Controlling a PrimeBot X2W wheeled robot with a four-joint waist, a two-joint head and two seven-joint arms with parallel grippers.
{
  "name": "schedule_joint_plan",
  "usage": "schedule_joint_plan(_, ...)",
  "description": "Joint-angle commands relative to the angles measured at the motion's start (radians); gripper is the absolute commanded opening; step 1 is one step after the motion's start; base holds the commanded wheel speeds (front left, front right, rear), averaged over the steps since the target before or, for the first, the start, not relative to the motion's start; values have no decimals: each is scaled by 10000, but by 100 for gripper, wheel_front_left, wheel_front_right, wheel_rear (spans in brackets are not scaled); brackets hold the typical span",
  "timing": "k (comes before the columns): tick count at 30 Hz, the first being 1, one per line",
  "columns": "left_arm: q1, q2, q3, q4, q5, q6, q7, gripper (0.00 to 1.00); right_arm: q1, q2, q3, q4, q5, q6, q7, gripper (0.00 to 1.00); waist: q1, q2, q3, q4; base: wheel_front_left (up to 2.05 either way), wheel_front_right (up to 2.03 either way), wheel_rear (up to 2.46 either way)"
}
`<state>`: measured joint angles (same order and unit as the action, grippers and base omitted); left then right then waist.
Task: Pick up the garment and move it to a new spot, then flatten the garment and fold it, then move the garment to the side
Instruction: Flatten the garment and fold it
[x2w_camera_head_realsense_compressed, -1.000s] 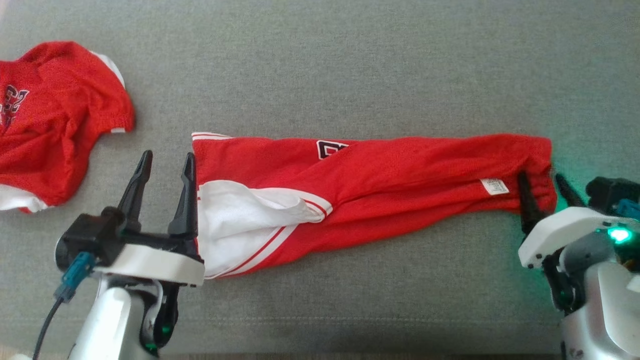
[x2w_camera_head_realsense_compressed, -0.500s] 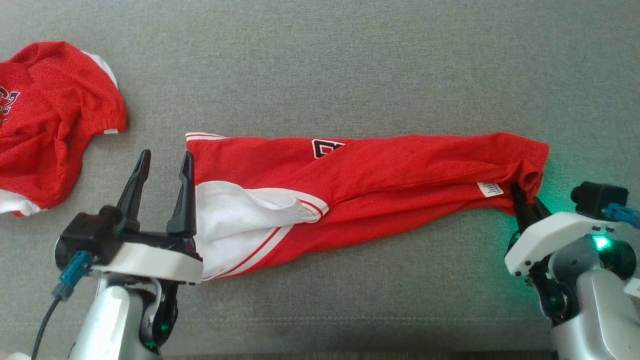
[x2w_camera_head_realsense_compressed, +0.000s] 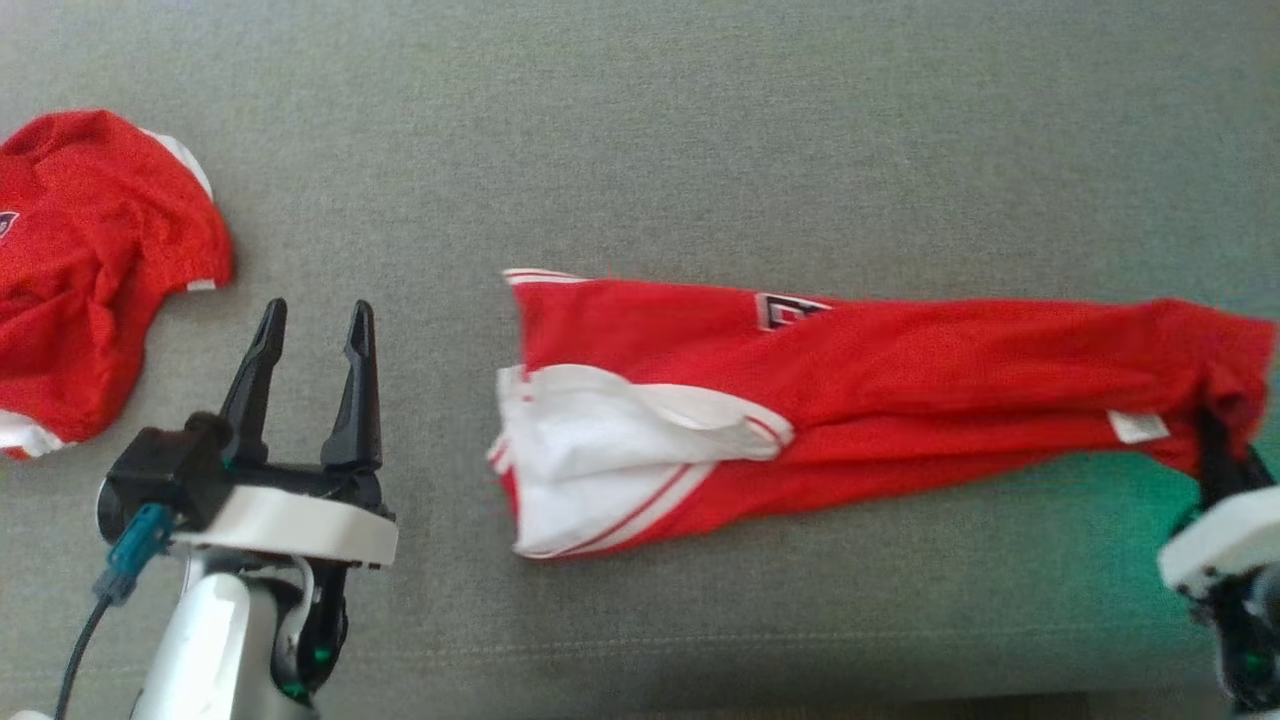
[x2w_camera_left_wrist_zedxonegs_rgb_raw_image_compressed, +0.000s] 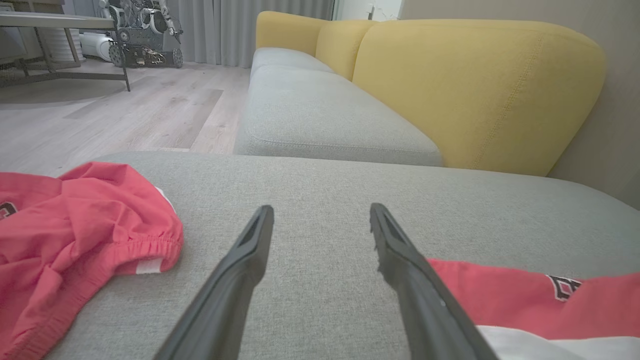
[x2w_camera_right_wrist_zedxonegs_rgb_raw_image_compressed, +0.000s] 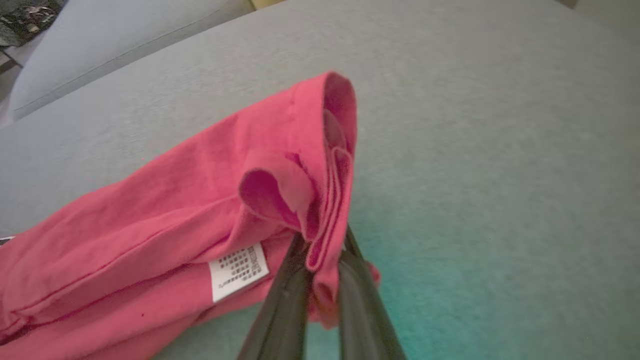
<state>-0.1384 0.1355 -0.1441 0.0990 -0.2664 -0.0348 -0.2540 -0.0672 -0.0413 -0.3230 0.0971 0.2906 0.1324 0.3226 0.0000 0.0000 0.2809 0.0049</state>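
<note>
1. A long red mesh garment with white, red-striped trim lay stretched crossways on the grey fabric sofa cushion, mostly on the robot's right half of the seat.
2. The right gripper was clenched on the garment's right end. From the right wrist view its two dark fingers stood pinched together with a bunched fold of red hem caught between them, and the hem rose in a curl above the fingertips.
3. A small white printed label sat on the cloth just beside that grip.
4. The garment's other end, a rumpled white panel, rested flat on the cushion, well apart from the left gripper.
5. The left gripper was released, its fingers spread wide over bare grey fabric with nothing between them. They did not touch the cushion.
6. A second crumpled red garment with white edging lay at the cushion's left edge, apart from the left gripper.
7. A mustard-yellow padded backrest stood behind the seat.
8. A green glow tinted the cushion near the right gripper.
</note>
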Motion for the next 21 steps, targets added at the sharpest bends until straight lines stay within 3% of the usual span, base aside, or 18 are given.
schedule_joint_plan(1,-115,89,432,-331,63,-28,-78,100,84,-90,-153,-501,-22,-17,173,0,0,0,-29,-25,0,0,0)
schedule_joint_plan(5,-56,63,477,-303,71,-50,-78,100,166,-90,-202,-1052,214,-17,622,0,0,0,-143,-100,0,0,0)
schedule_joint_plan(9,33,52,514,-244,78,-59,-78,100,97,-90,670,-2087,731,-17,1355,0,0,0,-335,-173,0,0,0)
schedule_joint_plan(14,75,18,469,-144,95,-80,-78,100,-64,-90,2411,-3383,1432,-17,2332,0,0,0,-588,-87,0,0,0)
schedule_joint_plan(15,64,6,439,-96,99,-101,-78,100,-172,-90,3240,-3556,1723,-17,2479,0,0,0,-664,15,0,0,0)
schedule_joint_plan(21,49,-71,296,-39,138,-104,-78,100,-804,-90,5536,-2492,2893,-17,1857,0,0,0,-719,431,0,0,0)
